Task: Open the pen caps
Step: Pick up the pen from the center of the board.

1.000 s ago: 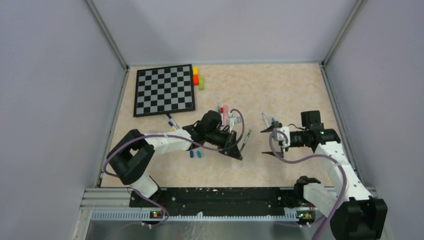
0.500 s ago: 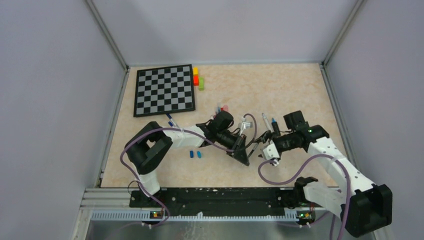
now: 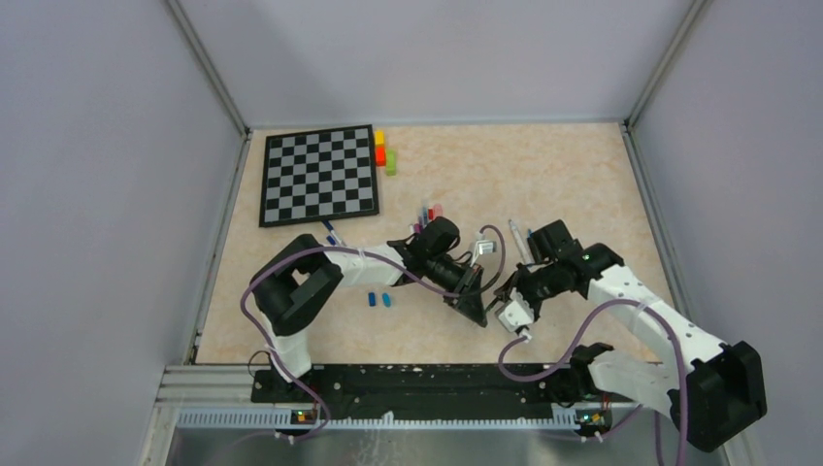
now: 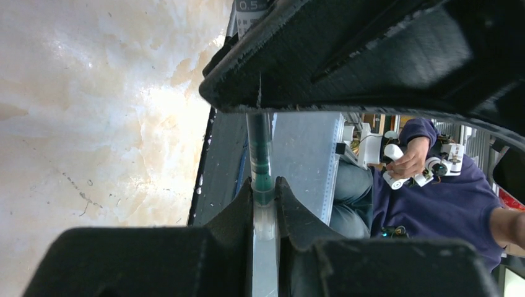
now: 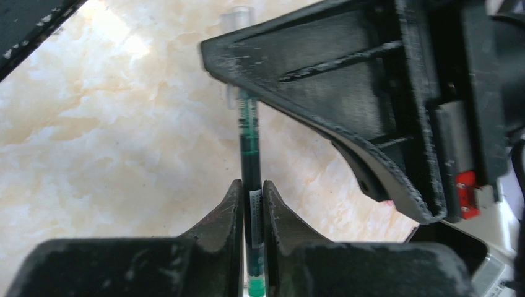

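Note:
A green pen point(image 4: 260, 154) with a dark barrel point(image 5: 251, 161) hangs in the air between both grippers, above the table's near middle. My left gripper point(image 4: 265, 185) is shut on its clear cap end, and the cap's tip point(image 5: 238, 15) sticks out past the left fingers. My right gripper point(image 5: 251, 185) is shut on the labelled barrel, close to the pen's green tail. In the top view the two grippers point(image 3: 474, 296) point(image 3: 505, 291) meet tip to tip. Two loose blue pen caps point(image 3: 378, 300) lie on the table left of them. More pens point(image 3: 428, 213) lie in a cluster behind.
A chessboard point(image 3: 318, 175) lies at the back left with yellow, red and green blocks point(image 3: 382, 151) beside it. One pen point(image 3: 332, 233) lies near the board's front corner and another point(image 3: 518, 238) behind the right arm. Grey walls enclose the table.
My right arm has turned its gripper beside the left one and shut its open jaws on the pen's barrel. The left arm has shifted a little right, still holding the pen.

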